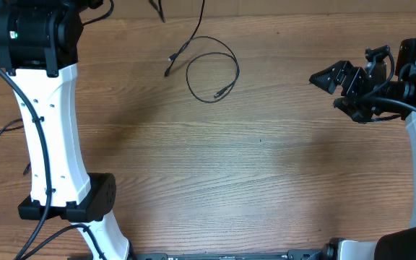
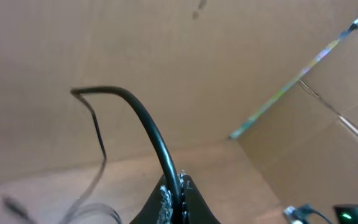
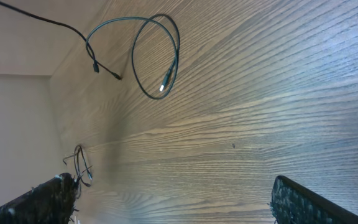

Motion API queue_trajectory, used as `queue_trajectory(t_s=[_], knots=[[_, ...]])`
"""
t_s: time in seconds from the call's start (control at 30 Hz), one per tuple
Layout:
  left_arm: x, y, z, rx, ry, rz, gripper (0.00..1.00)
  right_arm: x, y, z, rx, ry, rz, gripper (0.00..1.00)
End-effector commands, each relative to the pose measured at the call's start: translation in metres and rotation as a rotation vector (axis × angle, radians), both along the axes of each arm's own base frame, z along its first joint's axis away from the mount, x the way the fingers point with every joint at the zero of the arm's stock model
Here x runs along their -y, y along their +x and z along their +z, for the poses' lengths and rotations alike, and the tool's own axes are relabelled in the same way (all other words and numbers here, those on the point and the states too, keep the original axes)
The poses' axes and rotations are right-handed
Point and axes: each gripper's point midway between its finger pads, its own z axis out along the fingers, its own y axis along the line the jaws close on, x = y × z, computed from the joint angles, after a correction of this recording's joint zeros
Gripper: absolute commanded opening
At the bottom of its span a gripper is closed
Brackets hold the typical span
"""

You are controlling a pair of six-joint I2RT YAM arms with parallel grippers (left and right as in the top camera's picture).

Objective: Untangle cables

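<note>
Left tool (image 2: 176,194) is clamped shut on a cable (image 2: 148,130), which arches up out of my fingers, bends over and thins into a strand hanging down. Only the left wrist view shows this grip. Overhead, that tool lies beyond the top edge and I see just the arm. Cardboard walls (image 2: 278,56) stand close behind the cable and meet in a corner, so room is tight there.

My right tool (image 1: 341,94) is spread wide and holds nothing, near the right edge of the table (image 1: 266,180). Bare wood runs from it to the loop (image 1: 236,66), which lies flat near the far edge, well apart from both arms. A strand (image 1: 196,29) comes in from the top edge and ends in a plug just left of the loop. Whether it is the cable I hold, I cannot follow.

The right wrist view shows the loop's bright plug tip more clearly. It also shows a small dark tangle (image 3: 79,165) by the wall, cut close to my finger. I cannot tell if that is a cable or arm wiring.
</note>
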Motion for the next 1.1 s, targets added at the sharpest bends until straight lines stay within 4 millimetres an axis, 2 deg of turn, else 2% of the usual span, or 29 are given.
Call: queue_trajectory(t_s=[0.0,0.03,0.1,0.23,0.33,0.37,0.5,0.6,0.73,0.83,1.07], knots=[[0.000,0.000,0.021,0.138,0.065,-0.001,0.04,0.001,0.003,0.013,0.043,-0.005,0.006,0.98],[0.010,-0.011,0.042,0.209,0.025,-0.072,0.04,0.001,0.003,0.013,0.045,-0.007,0.008,0.98],[0.022,-0.027,0.061,0.264,-0.020,-0.166,0.04,0.002,0.004,0.013,0.048,-0.011,0.006,0.98],[0.038,-0.050,0.082,0.283,-0.115,-0.301,0.04,-0.001,0.006,0.015,0.061,-0.003,0.014,0.98],[0.044,-0.056,0.088,0.281,-0.145,-0.333,0.04,-0.015,0.008,0.023,0.113,0.023,0.082,0.96],[0.044,-0.057,0.091,0.278,-0.163,-0.334,0.04,-0.029,0.009,0.028,0.202,-0.002,0.194,0.97],[0.047,-0.063,0.096,0.302,-0.163,-0.370,0.04,-0.058,0.013,0.033,0.394,-0.119,0.433,1.00],[0.050,-0.070,0.099,0.320,-0.158,-0.410,0.04,-0.072,0.020,0.031,0.476,-0.216,0.521,1.00],[0.050,-0.073,0.103,0.326,-0.167,-0.417,0.04,-0.084,0.046,0.017,0.515,-0.354,0.541,1.00],[0.051,-0.080,0.106,0.329,-0.169,-0.435,0.04,-0.104,0.070,0.003,0.581,-0.377,0.602,1.00],[0.057,-0.095,0.104,0.297,-0.180,-0.523,0.04,-0.166,0.115,-0.047,0.739,-0.397,0.759,1.00]])
